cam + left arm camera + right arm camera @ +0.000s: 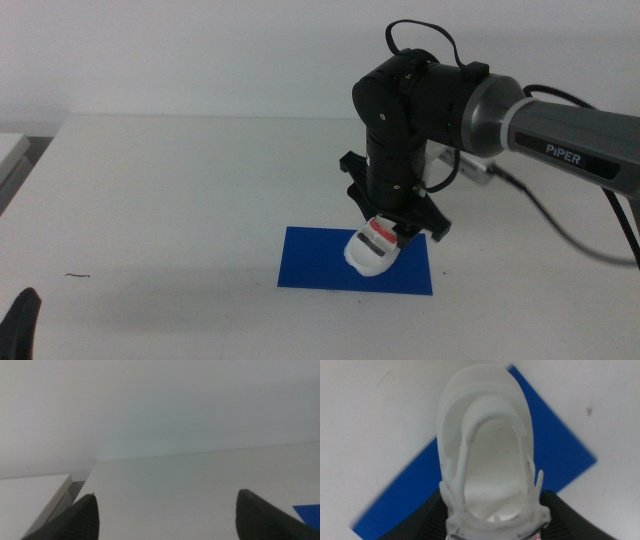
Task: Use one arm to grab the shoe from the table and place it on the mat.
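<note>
My right gripper (396, 226) is shut on the shoe (374, 249), a small white sneaker with black and red stripes. It holds the shoe tilted, toe down, over the middle of the blue mat (315, 265). I cannot tell whether the toe touches the mat. From the right wrist, the white shoe (487, 450) fills the space between the jaws of the right gripper (492, 512), with the mat (560, 445) beneath it. The left gripper (20, 322) waits at the table's front left corner. In its own view the left gripper (165, 510) is open and a mat corner (309, 512) shows.
The right arm (560, 135) reaches in from the right with a black cable looping above and behind it. A pale flat object (10, 152) lies at the table's left edge. A small dark speck (78, 275) marks the white table (200, 200).
</note>
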You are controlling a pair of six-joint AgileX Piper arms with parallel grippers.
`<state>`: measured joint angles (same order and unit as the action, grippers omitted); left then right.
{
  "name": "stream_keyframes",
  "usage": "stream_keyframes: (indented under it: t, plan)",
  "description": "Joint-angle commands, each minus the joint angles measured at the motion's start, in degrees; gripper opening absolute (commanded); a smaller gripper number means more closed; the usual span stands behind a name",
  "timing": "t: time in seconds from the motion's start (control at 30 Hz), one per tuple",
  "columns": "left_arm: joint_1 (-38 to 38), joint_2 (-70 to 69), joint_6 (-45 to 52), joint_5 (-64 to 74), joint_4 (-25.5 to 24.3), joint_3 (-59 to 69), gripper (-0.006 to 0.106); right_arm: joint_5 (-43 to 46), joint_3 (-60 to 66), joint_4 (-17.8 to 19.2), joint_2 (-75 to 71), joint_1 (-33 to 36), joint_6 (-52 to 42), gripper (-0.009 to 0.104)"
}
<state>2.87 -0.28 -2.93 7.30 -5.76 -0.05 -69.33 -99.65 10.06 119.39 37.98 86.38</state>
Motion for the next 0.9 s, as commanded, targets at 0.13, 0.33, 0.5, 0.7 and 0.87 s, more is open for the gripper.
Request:
stream_keyframes:
  t: [0.13, 0.33, 0.5, 0.7, 0.87]
  plan:
    - [0.0, 0.28, -0.18, -0.65, 0.23, 0.05, 0.094, -0.63, 0.19, -4.31, -0.04, 0.04, 25.76, 0.006]
    - [0.0, 0.28, -0.18, -0.65, 0.23, 0.05, 0.094, -0.63, 0.19, -9.64, 1.51, -0.07, 36.3, 0.004]
    - [0.0, 0.28, -0.18, -0.65, 0.23, 0.05, 0.094, -0.63, 0.19, -12.89, 4.43, -0.72, 36.3, 0.004]
    - [0.0, 0.28, -0.18, -0.65, 0.23, 0.05, 0.094, 1.94, 0.19, -12.55, 6.32, -0.76, 35.61, 0.004]
    - [0.0, 0.28, -0.18, -0.65, 0.23, 0.05, 0.094, 3.05, 0.09, -13.01, 5.89, -0.86, 36.09, 0.004]
